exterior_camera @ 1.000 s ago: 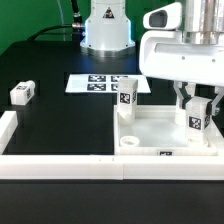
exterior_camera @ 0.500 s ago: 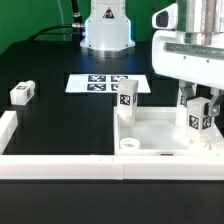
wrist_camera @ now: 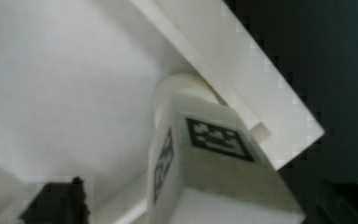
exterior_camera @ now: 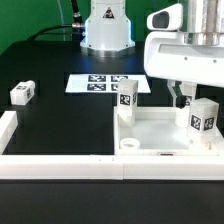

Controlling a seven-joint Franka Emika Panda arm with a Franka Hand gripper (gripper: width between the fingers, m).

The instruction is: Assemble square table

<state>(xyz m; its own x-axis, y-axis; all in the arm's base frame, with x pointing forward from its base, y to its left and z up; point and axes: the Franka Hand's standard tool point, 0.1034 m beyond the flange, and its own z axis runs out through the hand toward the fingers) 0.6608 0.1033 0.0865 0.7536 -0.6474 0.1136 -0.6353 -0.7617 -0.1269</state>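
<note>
The white square tabletop (exterior_camera: 160, 128) lies rim-up at the exterior view's right. One tagged leg (exterior_camera: 127, 97) stands in its far left corner socket. A second tagged leg (exterior_camera: 202, 122) stands upright near the tabletop's right side, seen from above in the wrist view (wrist_camera: 208, 150). My gripper (exterior_camera: 200, 103) hovers over the top of this leg, open, one finger (exterior_camera: 183, 99) to either side and clear of it. In the wrist view the dark fingertips (wrist_camera: 55, 202) stand wide apart with gaps to the leg. Another loose leg (exterior_camera: 23, 93) lies far left on the black table.
The marker board (exterior_camera: 98, 83) lies behind the tabletop. Long white border walls run along the front (exterior_camera: 60, 165) and the left (exterior_camera: 8, 126). The robot base (exterior_camera: 107, 28) stands at the back.
The jaws have spread apart and let go of the right leg. The leg stays standing in the tabletop, and the gripper has stayed at the same height.
</note>
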